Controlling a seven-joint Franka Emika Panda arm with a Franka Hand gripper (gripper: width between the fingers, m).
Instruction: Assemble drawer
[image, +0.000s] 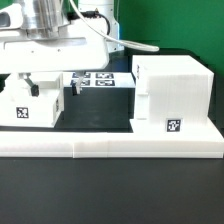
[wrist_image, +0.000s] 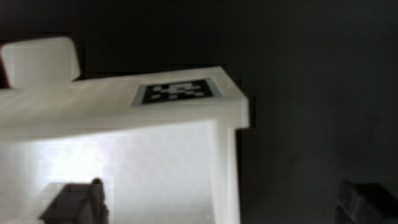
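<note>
A small white knobbed drawer box (image: 28, 108) with a square tag stands at the exterior view's left. The large white drawer shell (image: 175, 92), tagged on its front, stands at the right. My gripper (image: 54, 88) hangs open just above the small box. In the wrist view the box (wrist_image: 125, 150) shows its top tag (wrist_image: 187, 92) and its knob (wrist_image: 39, 60). My gripper (wrist_image: 219, 203) is open and holds nothing. One fingertip (wrist_image: 75, 203) is over the box and the other is over the dark table beside the box's edge.
A long low white L-shaped rail (image: 110, 148) runs along the front of both parts. The marker board (image: 100, 80) lies flat behind, between the box and the shell. The arm's body fills the upper left of the exterior view.
</note>
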